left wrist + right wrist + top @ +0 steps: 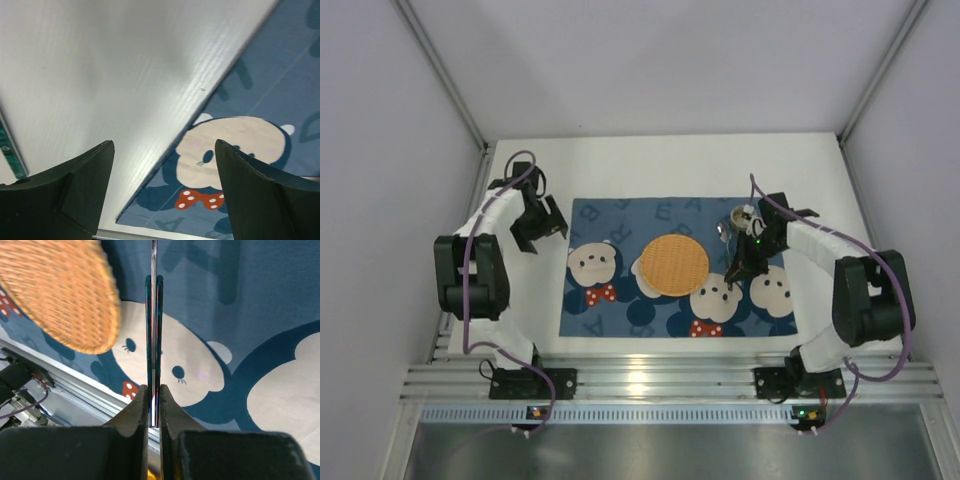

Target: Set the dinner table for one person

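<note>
The right gripper (154, 390) is clamped on a thin metal utensil (154, 325), seen edge-on. We can tell from its oval bowl that it is a spoon. We judge the step in hand to be laying this utensil beside the woven plate (55, 295), which sits just to the gripper's left. Directly below the jaws is the blue placemat (260, 300). Under that lies the dinner table (620, 165), its white top reaching past the mat on every side. The next move calls for lowering the utensil flat onto the mat, clear of the plate, then parting the jaws. The right arm is folded inward with its wrist pitched down. The left gripper (163, 145) hangs spread and empty over the mat's edge.
</note>
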Controlling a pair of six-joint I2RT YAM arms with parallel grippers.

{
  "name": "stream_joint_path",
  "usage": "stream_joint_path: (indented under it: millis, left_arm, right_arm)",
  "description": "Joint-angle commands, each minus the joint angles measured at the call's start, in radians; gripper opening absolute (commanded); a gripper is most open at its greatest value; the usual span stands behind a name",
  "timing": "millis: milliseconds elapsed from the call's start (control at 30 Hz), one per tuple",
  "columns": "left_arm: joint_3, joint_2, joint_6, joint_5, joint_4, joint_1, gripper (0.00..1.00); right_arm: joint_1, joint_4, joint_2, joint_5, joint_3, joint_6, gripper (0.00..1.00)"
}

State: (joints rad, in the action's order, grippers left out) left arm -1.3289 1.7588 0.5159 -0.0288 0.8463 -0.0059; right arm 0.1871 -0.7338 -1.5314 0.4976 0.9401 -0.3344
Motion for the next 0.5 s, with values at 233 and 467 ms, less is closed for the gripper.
stream_joint_path:
  millis: [233,467]
  left_arm:
    - [0.002,-0.071,-0.088,-0.103,0.016,0.165,0.86]
    - [0.011,-0.074,-0.109,-0.100,0.014,0.231,0.86]
  right_arm:
    - [-0.002,0.030,-0.125,-0.051,-0.012,-0.012,0.00]
    - [-0.002,-0.024,-0.115,-0.097,0.011,-0.011,0.17]
